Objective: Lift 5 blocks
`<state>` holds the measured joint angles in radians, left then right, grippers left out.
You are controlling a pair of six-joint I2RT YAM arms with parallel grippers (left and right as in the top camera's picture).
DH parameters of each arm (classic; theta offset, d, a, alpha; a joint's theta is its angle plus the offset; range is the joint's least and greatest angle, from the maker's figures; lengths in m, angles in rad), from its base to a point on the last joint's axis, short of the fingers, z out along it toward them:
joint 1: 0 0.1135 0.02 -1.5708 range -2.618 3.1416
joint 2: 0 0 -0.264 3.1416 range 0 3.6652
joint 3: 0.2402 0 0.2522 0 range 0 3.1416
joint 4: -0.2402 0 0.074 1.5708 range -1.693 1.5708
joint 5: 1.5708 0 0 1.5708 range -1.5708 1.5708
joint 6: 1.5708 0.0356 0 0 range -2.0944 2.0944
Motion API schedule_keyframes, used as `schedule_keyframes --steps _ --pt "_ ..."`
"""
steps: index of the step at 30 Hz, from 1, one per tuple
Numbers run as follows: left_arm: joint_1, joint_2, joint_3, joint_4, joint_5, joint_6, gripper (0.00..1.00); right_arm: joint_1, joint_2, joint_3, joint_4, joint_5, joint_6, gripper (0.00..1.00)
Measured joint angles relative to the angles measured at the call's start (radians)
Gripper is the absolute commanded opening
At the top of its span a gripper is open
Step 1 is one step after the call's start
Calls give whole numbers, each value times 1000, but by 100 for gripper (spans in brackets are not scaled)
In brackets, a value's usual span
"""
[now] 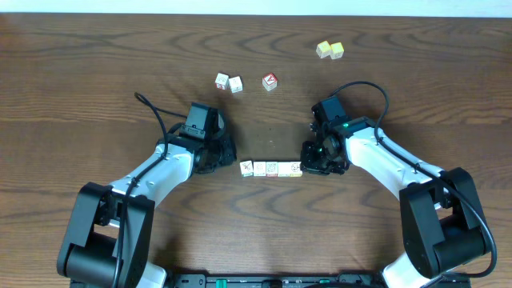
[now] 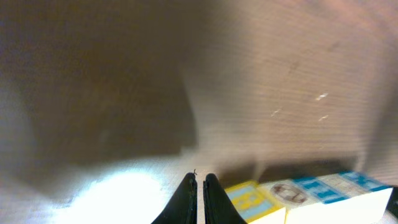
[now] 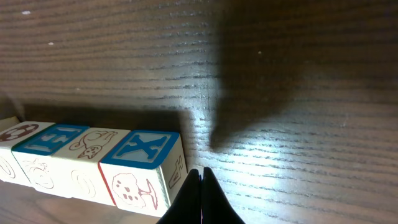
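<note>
Your left fingers (image 2: 200, 200) and right fingers (image 3: 201, 198) are both pinched shut with nothing between them. Their tips are set at opposite ends of the row of blocks (image 1: 271, 168), which lies end to end between the two arms near the middle of the table (image 1: 96, 64). The row is resting on the wood. Farther back sit two pale cubes (image 1: 222, 81), a red-faced cube (image 1: 270, 82) and a yellow pair (image 1: 323, 50).
</note>
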<state>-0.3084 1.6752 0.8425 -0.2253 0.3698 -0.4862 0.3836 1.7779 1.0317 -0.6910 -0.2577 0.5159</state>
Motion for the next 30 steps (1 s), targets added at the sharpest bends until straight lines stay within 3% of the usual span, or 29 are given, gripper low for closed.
schedule_keyframes --steps 6,30 --pt "0 0 0 80 18 27 7 0 0 0 0 0 0 1" --pt "-80 0 0 -117 22 42 7 0 0 0 -6 0 0 1"
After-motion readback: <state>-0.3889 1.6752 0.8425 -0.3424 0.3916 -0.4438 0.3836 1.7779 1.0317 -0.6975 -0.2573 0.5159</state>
